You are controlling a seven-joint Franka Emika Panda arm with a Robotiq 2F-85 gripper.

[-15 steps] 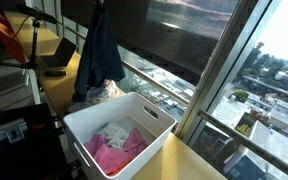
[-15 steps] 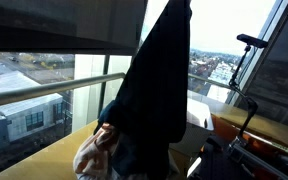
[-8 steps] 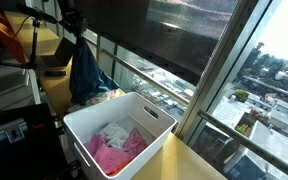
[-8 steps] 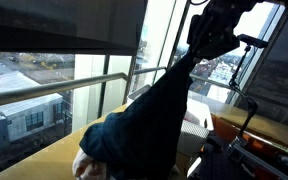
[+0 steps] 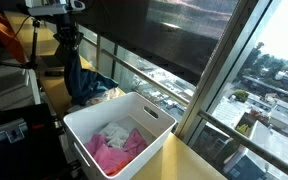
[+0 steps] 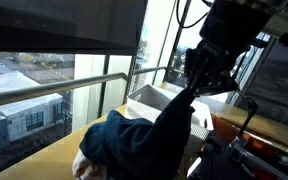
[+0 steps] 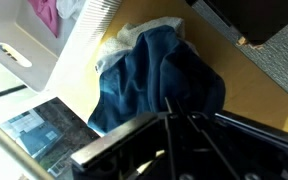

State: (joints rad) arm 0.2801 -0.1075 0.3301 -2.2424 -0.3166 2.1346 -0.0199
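Behind the white bin (image 5: 149,150), along its far side, ran the window (image 5: 259,95), the largest thing in sight, with a dark blind drawn over the upper part and rooftops showing through the glass below. Under the bin lay the table (image 5: 199,162), a yellow wooden top that carried the bin and stretched away past both of its short ends in both exterior views. The bin itself stood open-topped on that table, a handle slot showing in its wall in the wrist view (image 7: 14,52). Just beside the bin, off one short end, the blue garment (image 5: 81,82) was drawn up in a slanting fold from the table to the pincer (image 5: 71,48), its lower part bunched in a heap on the table near the bin's wall (image 6: 134,140). The pincer, above and to the outer side of the bin, was clenched on the garment's upper end, the cloth pinched between its fingers and spreading wide below them in the wrist view (image 7: 164,85). Between the garment's heap and the bin lay a pale cloth (image 5: 106,93), partly covered by the blue fabric and near the bin's wall. Inside the bin lay a pink cloth (image 5: 109,155), and on it, toward the bin's middle, a smaller white cloth (image 5: 114,133).
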